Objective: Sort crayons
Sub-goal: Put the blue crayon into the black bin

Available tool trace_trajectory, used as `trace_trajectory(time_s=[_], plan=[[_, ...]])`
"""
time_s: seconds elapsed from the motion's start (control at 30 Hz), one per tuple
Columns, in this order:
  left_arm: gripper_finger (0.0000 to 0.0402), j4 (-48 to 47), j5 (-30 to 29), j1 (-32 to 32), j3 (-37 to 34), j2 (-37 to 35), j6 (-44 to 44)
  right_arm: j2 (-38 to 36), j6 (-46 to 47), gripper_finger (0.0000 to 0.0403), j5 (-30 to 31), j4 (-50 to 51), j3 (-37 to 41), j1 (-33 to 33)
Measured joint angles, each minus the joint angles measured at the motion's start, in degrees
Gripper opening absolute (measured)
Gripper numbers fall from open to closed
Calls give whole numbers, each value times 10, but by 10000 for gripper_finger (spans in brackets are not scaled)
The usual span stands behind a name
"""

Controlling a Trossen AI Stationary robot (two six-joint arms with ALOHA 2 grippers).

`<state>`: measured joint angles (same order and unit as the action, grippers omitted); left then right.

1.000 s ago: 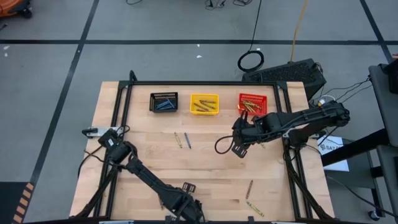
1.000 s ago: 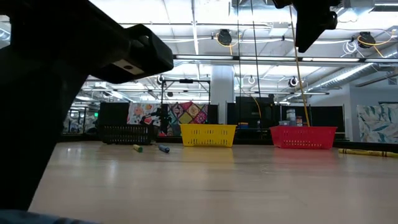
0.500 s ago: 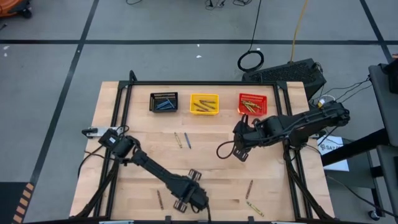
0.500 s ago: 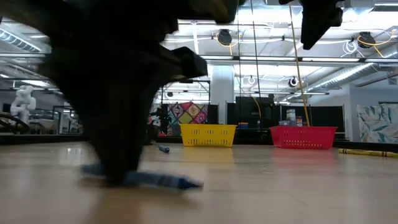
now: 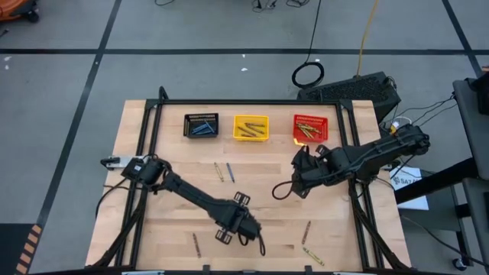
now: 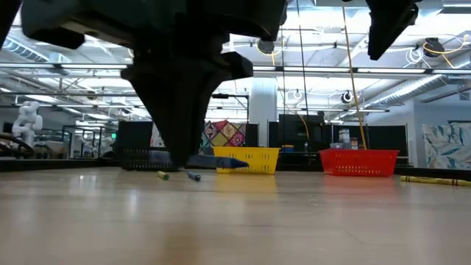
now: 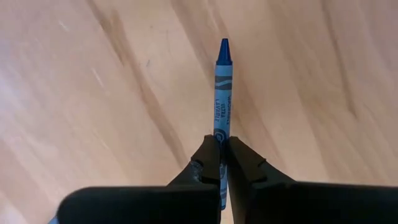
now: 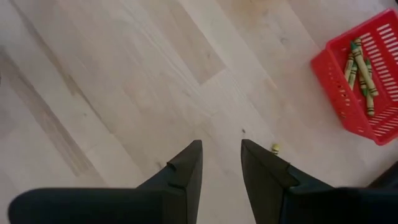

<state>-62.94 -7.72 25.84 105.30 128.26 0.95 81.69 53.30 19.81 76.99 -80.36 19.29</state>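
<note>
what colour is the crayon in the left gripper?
Blue. The paper-wrapped crayon is pinched in the left gripper; the left wrist view shows it best.

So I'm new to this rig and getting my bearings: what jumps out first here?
The left gripper near the table's front middle, shut on a blue crayon lifted off the wood. Then the three bins along the far edge: black, yellow, red. The right gripper hangs open, empty, near the red bin.
</note>
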Motion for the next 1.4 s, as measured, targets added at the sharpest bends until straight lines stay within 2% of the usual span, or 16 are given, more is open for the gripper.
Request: trace_trajectory(time_s=[0.3, 0.57, 1.07, 1.4], plan=[[0, -30, -7, -23, 0, -24, 26, 0, 0, 98, 11, -1, 3, 0], [0, -49, -15, -69, -7, -65, 30, 0, -15, 98, 11, -4, 3, 0], [0, -147, -31, -167, -7, -171, 66, 0, -20, 98, 13, -3, 3, 0], [0, -173, -30, -256, -7, -262, 93, 0, -9, 98, 13, -4, 3, 0]])
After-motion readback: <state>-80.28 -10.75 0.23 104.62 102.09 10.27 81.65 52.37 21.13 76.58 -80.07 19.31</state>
